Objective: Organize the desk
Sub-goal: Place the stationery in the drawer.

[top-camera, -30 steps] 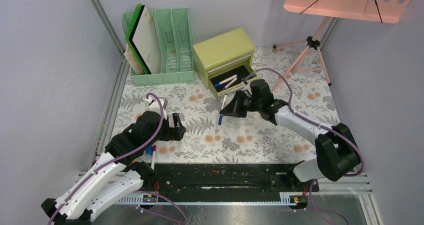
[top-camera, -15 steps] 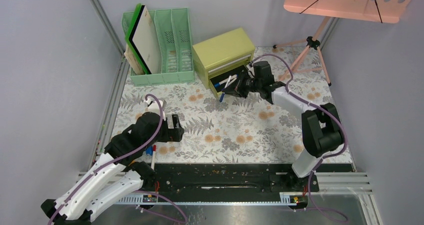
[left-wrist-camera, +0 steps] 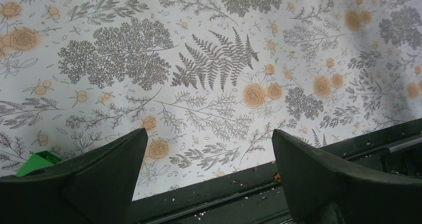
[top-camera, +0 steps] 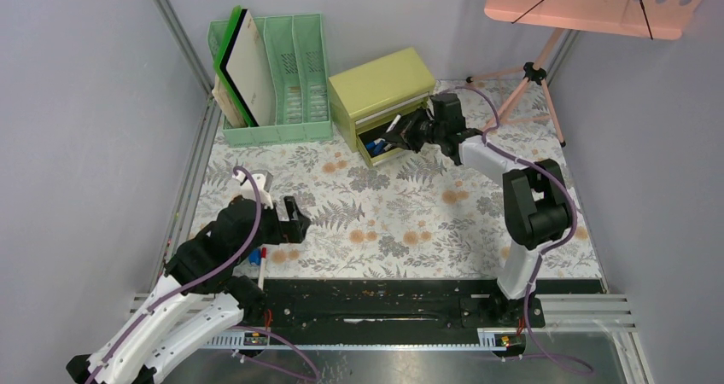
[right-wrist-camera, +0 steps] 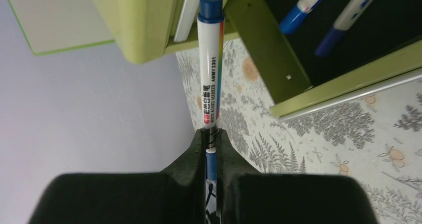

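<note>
- Right, the desk [top-camera: 401,222] spreads out under both arms, with the storage along its far edge.
- A green file rack [top-camera: 294,68] stands toward the far left corner with a flat board in it. I leave it alone.
- Beside it, about midway along the far edge, sits the yellow-green chest [top-camera: 380,81], its lower drawer [right-wrist-camera: 348,82] pulled out.
- My left gripper [left-wrist-camera: 209,132] hangs wide and empty above the near left part of the desk.
- My right gripper [right-wrist-camera: 211,134] is clamped on a whiteboard marker [right-wrist-camera: 210,59], blue cap leading, right at the open drawer. I cannot tell whether the tip is over the inside.
- I judge the step in hand is dropping it in. I'd carry it over the black interior, level it alongside the two pens [right-wrist-camera: 303,10] lying there, and let go low so it doesn't bounce off the front wall.
- One more marker [top-camera: 261,269] lies by the near left edge, beside the left arm. That's probably my next job.
</note>
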`<action>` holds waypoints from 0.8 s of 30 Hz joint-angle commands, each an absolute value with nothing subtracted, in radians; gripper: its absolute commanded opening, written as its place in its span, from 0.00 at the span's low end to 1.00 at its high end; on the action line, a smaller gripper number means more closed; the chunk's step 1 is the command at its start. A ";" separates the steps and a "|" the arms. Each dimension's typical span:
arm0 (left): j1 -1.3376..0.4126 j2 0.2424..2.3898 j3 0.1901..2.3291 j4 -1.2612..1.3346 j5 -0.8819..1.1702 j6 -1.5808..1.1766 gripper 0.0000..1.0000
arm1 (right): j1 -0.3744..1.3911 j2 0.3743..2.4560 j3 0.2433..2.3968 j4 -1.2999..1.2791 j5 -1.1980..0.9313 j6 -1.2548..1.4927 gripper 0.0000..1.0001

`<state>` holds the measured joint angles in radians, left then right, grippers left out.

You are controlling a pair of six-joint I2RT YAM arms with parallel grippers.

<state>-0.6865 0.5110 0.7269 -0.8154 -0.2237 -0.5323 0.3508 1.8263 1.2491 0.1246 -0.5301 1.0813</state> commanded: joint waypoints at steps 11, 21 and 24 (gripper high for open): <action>-0.684 0.495 0.743 -0.765 -0.221 -0.531 0.99 | 0.262 1.972 1.330 0.228 -0.487 1.162 0.00; -0.684 0.480 0.738 -0.759 -0.219 -0.532 0.99 | 0.243 2.019 1.407 0.168 -0.435 1.135 0.05; -0.684 0.486 0.739 -0.759 -0.216 -0.531 0.99 | 0.242 2.024 1.427 0.141 -0.421 1.122 0.10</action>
<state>-0.6865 0.4858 0.7269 -0.8085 -0.2180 -0.5320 0.2470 2.0186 1.3712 0.1692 -0.4595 1.1488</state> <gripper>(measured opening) 0.985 0.078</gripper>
